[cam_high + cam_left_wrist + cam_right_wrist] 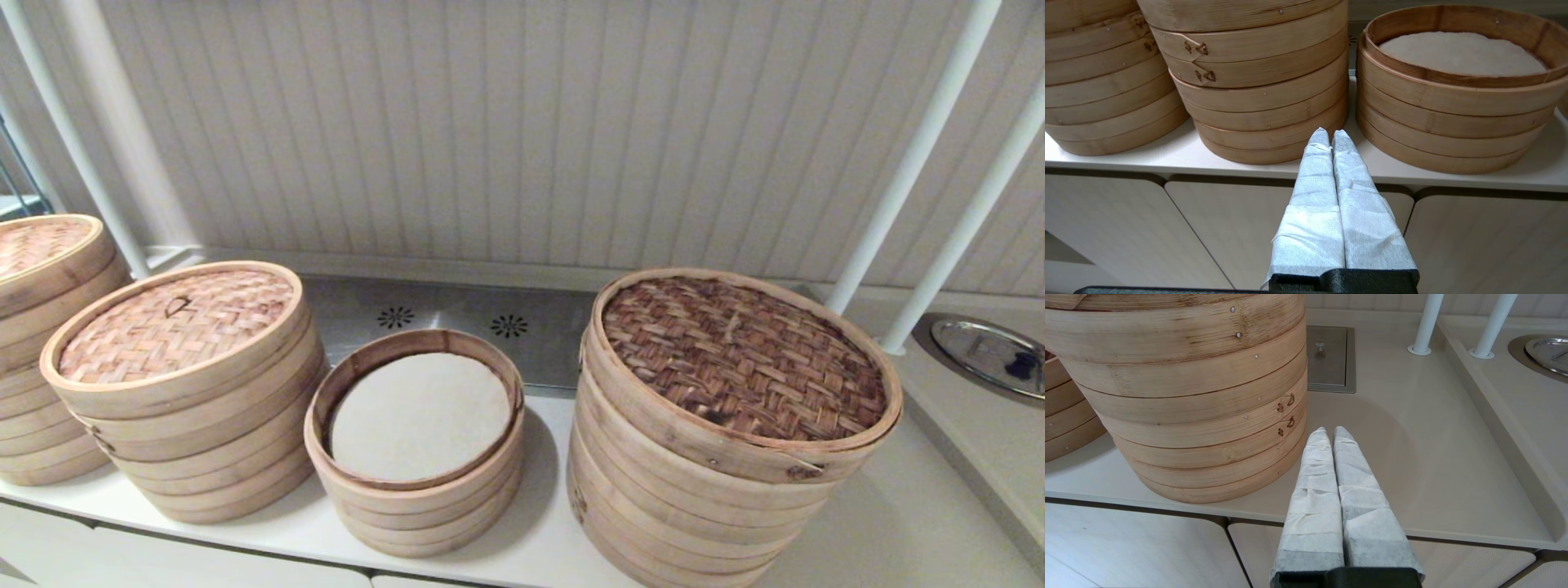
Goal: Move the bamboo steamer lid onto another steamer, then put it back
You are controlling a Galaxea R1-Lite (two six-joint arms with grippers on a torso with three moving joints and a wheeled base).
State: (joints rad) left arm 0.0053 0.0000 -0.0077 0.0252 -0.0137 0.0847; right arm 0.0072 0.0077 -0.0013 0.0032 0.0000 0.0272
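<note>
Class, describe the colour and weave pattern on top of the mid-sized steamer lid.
Light tan-pink herringbone weave on the bamboo steamer lid, with a pale wood rim; the head view shows it best.

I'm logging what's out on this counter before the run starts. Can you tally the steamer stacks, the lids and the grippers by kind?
Bamboo steamer stacks: 4 (far-left stack, taller pale stack, short steamer with white liner, widest stack)
Woven lids on stacks: 3 (far-left lid, bamboo steamer lid, dark coarse-weave lid)
Grippers: 2 (left gripper, right gripper), both shut
Total: 9
</note>
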